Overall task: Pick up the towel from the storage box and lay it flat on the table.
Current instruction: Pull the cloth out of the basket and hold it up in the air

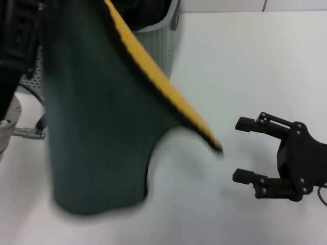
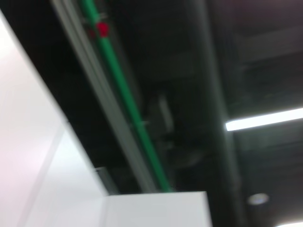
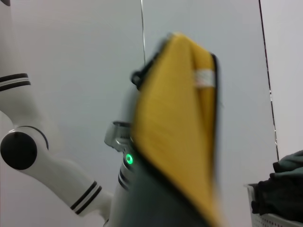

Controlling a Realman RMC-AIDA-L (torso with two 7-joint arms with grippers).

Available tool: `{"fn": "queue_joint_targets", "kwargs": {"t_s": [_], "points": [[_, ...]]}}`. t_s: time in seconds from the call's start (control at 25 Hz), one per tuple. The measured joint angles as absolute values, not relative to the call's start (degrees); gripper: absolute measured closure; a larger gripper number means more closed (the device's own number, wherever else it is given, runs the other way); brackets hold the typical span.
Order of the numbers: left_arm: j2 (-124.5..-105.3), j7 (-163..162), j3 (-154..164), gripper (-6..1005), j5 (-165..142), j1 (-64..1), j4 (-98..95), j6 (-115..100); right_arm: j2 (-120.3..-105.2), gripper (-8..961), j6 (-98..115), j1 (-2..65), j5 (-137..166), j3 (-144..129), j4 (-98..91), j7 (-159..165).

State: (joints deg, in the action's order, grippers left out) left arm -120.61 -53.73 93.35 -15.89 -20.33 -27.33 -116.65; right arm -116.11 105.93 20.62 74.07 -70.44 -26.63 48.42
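Clearly lifted out of the storage box (image 1: 166, 46), the towel (image 1: 97, 132) hangs above the counter (image 1: 245, 66) from the left arm, whose fingers I cannot see, so the right gripper (image 1: 244, 149), fingers spread, should pinch the free corner to spread it.

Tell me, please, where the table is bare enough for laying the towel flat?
Bare table lies between the storage box and the right claw, which is open. Crowded: the left side, where the towel hangs lifted. The left claw is out of view.
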Motion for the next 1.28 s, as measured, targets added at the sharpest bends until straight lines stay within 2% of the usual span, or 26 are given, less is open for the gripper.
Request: {"fn": "queue_joint_targets", "kwargs": {"t_s": [0.2,0.8,1.28], "points": [[-120.76,-46.0,95.8,987,-13.3,-22.4,-20.3,-116.5,-116.17,105,105.5,20.9,69.3,-72.5,-25.7,46.5],[-120.76,-30.8,112.6,988,2.1,-23.2,-19.4,-107.2,-116.19,106,95.5,22.9,46.2,-95.4,-26.1,35.3],[-120.76,-27.8,115.9,989,5.3,-23.3,-19.8,-105.0,-116.18,106,78.2,20.2,34.0,-107.8,-34.6,27.7]]}}
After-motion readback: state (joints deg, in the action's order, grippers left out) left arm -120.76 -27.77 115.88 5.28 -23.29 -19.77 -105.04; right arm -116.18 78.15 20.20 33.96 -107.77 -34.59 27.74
